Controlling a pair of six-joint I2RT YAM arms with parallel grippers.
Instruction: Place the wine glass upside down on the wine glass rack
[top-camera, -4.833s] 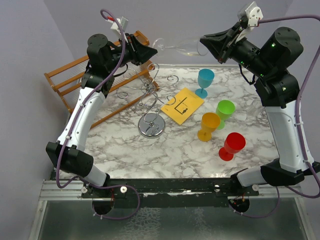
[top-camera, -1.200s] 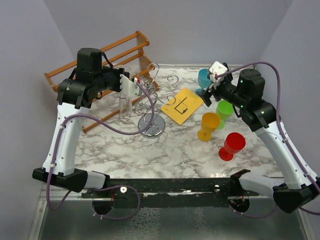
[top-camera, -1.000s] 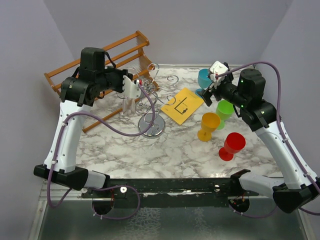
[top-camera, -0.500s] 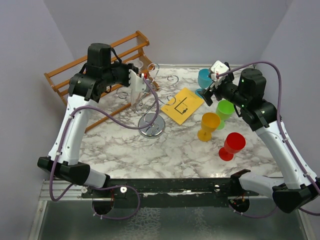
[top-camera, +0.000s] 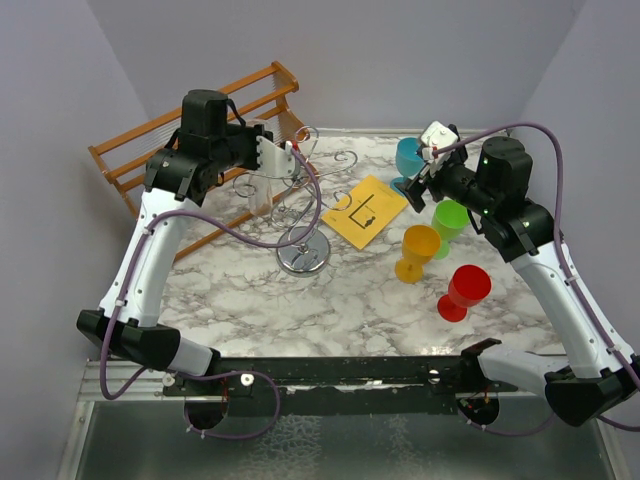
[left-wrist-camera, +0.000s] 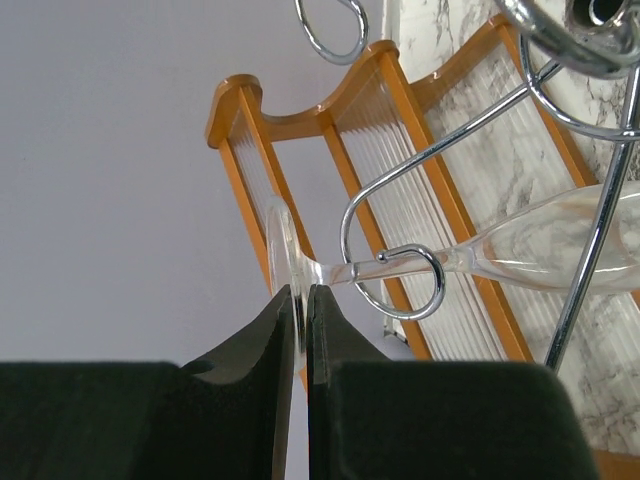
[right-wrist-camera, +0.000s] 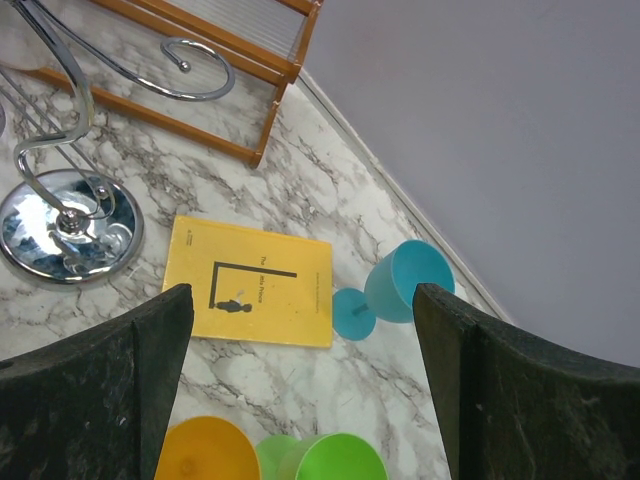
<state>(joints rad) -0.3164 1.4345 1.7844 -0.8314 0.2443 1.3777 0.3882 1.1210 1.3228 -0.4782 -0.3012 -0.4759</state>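
Note:
The clear wine glass (top-camera: 262, 190) hangs foot up, bowl down, from my left gripper (top-camera: 276, 160), which is shut on the rim of its foot. It hangs among the curled arms of the chrome wine glass rack (top-camera: 303, 250). In the left wrist view the jaws (left-wrist-camera: 300, 296) pinch the foot, the stem crosses a curled loop of the rack (left-wrist-camera: 438, 285), and the bowl (left-wrist-camera: 560, 240) lies beyond it. My right gripper (top-camera: 414, 188) hovers open over the table's right side, with nothing between its fingers (right-wrist-camera: 302, 295).
A slatted wooden rack (top-camera: 150, 150) lies at the back left, right behind the chrome stand. A yellow book (top-camera: 365, 212) lies mid-table. A teal goblet (top-camera: 410, 160), green cup (top-camera: 450, 222), orange cup (top-camera: 417, 250) and red cup (top-camera: 463, 290) stand on the right.
My left arm has turned the glass upside down and lowered it among the chrome rack's arms. The right arm has moved down and opened its gripper.

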